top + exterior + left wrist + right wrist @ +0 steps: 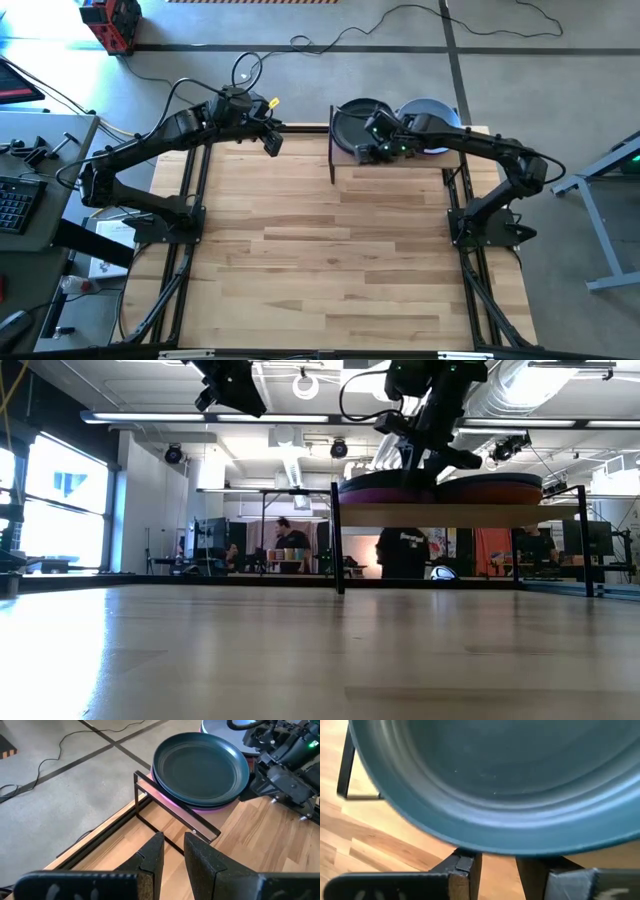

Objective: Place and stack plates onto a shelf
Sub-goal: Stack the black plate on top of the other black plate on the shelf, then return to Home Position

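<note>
Two stacks of plates sit on the shelf at the table's far edge. The left stack has dark plates on top and a purple one beneath. The right stack is topped by a pale blue-grey plate. My right gripper is open and comes down at the dark stack's near rim, which hides its fingertips. My left gripper hangs in the air to the left of the shelf, with a narrow gap between its fingers and nothing in them. My right gripper stands at the near rim of the top dark plate, coming from above and from the near side. The rim covers the fingertips, so I cannot tell whether they touch it. The plate lies flat on its stack.
Thin black rods frame the shelf and stand up at its left end. Bare wood tabletop lies between the shelf and the near edge. People and desks show in the room beyond the table. Cables lie on the floor behind it.
</note>
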Robot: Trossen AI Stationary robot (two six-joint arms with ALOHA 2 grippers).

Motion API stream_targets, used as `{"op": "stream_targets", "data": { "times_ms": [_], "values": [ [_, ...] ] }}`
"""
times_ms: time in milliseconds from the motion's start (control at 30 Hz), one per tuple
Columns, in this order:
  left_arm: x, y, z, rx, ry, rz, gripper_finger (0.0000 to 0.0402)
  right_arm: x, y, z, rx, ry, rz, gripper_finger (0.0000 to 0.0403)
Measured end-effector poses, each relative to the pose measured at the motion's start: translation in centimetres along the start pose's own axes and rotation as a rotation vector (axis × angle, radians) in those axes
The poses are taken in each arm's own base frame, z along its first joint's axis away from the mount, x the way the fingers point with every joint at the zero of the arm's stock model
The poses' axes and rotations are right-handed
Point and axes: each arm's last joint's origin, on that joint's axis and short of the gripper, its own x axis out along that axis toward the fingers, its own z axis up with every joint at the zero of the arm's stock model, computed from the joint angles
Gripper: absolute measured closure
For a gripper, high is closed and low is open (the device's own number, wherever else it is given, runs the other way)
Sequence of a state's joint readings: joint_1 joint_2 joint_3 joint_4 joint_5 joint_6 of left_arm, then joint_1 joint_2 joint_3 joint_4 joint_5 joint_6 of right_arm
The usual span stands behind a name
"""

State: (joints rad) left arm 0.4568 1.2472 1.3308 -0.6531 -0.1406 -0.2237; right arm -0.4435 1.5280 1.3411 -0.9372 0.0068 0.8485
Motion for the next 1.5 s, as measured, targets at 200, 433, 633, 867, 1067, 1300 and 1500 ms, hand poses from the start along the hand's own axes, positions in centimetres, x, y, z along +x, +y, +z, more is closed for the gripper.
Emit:
{"op": "stream_targets", "data": {
  "times_ms": [200,433,633,867,1067,1300,1500],
  "values": [
    [0.0,0.0,-0.1,0.002,0.013,0.003,0.0337,0.0,0.5,-0.6,-0.008,0.06,0.048,0.0309],
    [0.0,0.1,-0.4,0.014,0.037,0.01,0.0337,-0.2,1.8,-1.8,-0.04,0.102,0.125,0.0309],
    [-1.0,0.7,-0.1,0.036,0.015,-0.01,0.0337,-3.2,3.8,-1.2,-0.184,0.055,0.271,0.0309],
    [-4.7,1.3,0.0,0.078,-0.068,-0.031,0.0337,-10.7,6.7,0.5,-0.501,-0.204,0.45,0.0309],
    [-7.1,2.1,-2.6,0.067,-0.098,-0.036,0.0337,-16.3,7.4,0.0,-0.718,-0.442,0.453,0.0309],
    [-9.7,3.2,-6.6,0.037,-0.227,-0.063,0.0337,-15.3,4.0,-3.6,-0.74,-0.466,0.357,0.0309],
    [-10.0,4.1,-10.7,0.032,-0.358,-0.106,0.0337,-12.4,1.0,-6.1,-0.723,-0.554,0.488,0.0309]
  ]
}}
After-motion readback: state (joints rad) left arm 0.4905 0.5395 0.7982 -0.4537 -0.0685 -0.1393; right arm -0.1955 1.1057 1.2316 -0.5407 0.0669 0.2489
